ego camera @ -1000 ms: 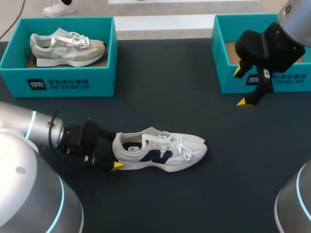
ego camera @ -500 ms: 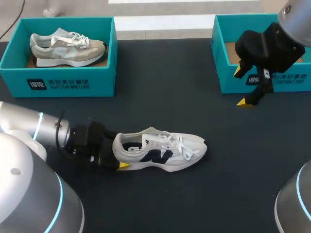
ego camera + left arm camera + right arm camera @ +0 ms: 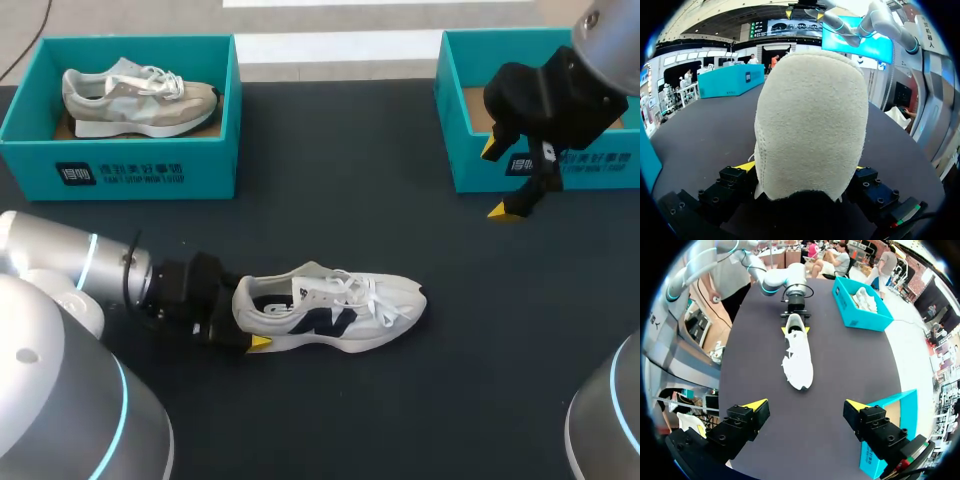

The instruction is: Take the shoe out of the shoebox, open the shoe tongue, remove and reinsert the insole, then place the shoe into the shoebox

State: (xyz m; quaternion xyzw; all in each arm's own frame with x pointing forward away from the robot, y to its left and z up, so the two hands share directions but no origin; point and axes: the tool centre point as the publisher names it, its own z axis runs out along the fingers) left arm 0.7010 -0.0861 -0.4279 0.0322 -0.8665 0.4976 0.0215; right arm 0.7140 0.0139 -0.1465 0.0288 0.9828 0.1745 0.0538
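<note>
A white shoe [image 3: 340, 305] with a navy side mark lies on its sole in the middle of the dark table, toe pointing right. My left gripper [image 3: 245, 315] is at its heel, open, with one yellow tip showing at the near side and the other hidden behind the heel. In the left wrist view the suede heel [image 3: 810, 120] stands between the fingers of the left gripper [image 3: 802, 170]. My right gripper [image 3: 500, 180] hangs open and holds nothing in front of the right-hand teal shoebox [image 3: 540, 165]. From the right gripper [image 3: 806, 407] the shoe [image 3: 797, 357] lies well ahead.
A second teal shoebox [image 3: 130, 165] at the back left holds a grey-white shoe [image 3: 140, 95]. It also shows beyond the white shoe as a teal box [image 3: 860, 302] in the right wrist view. Bare dark table lies between the shoe and both boxes.
My left gripper has slid right along the table, so the shoe's heel sits deeper between its fingers. The shoe and the right arm have not moved.
</note>
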